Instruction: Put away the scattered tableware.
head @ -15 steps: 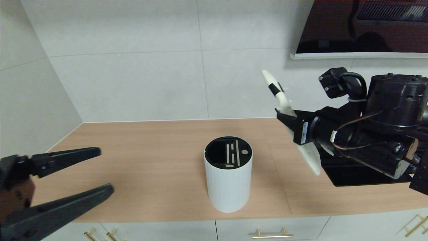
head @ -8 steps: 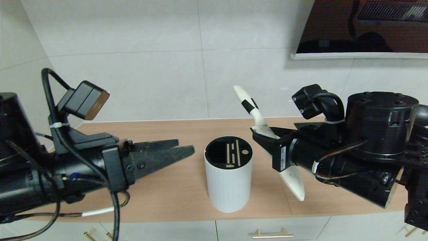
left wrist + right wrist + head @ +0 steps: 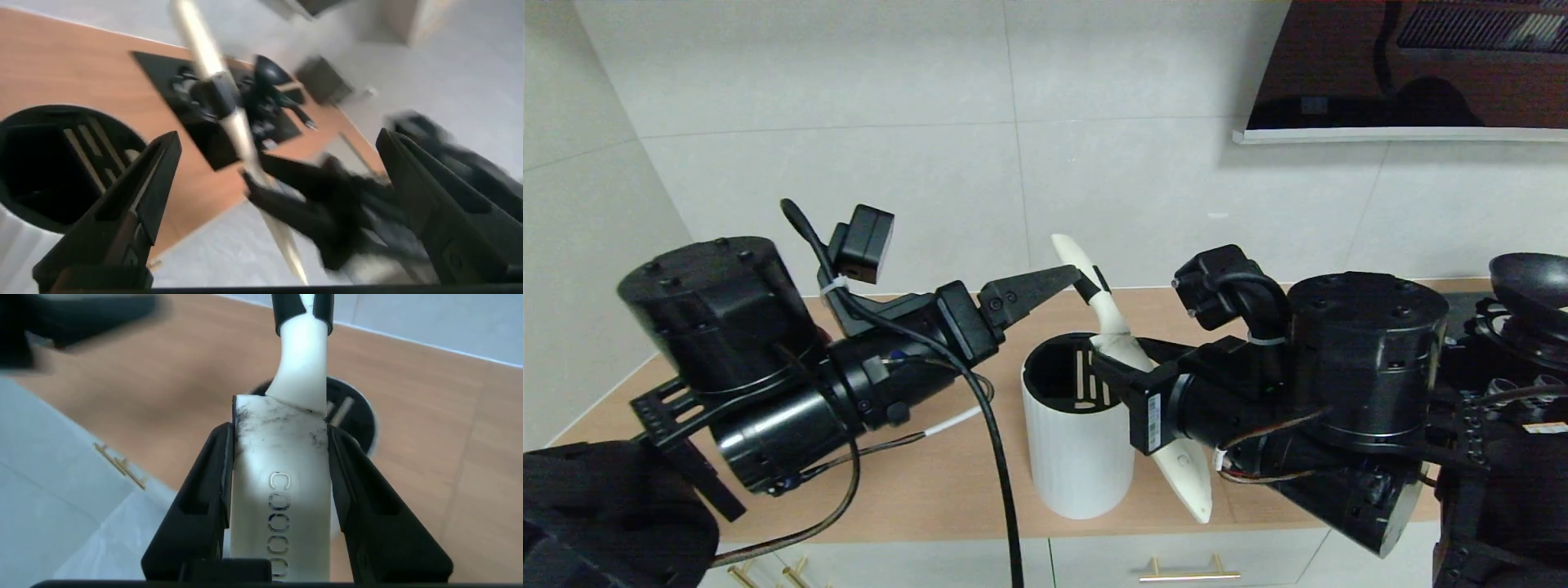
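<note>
Shows the right jaws clenched on a cream-white plastic serving paddle, pressing its flat, scuffed neck from both sides. Shows the paddle steeply tilted in the air: slim handle, ringed by a black band, rising up and back toward the wall; rounded blade hanging below the jaws.

Places the paddle's neck just above the right rim of a white ribbed cylindrical holder, with the blade outside it, in front of its right wall. Leaves open whether blade and wall touch.

Shows the left jaws released and spread wide, grasping nothing. In the head view, brings one jaw tip up just beside the black band on the handle; cannot tell whether it makes contact. In the left wrist view, sets the paddle between the two dark jaws but farther off.

Shows the holder standing upright on a light wooden bench, near its front edge, between the two arms. Shows a black insert in its top, with one large opening and several narrow slots.

Includes a black cooktop set into the bench on the right, a dark glossy extractor hood above it, pale grey wall tiles behind, and brass drawer pulls below the bench edge.
</note>
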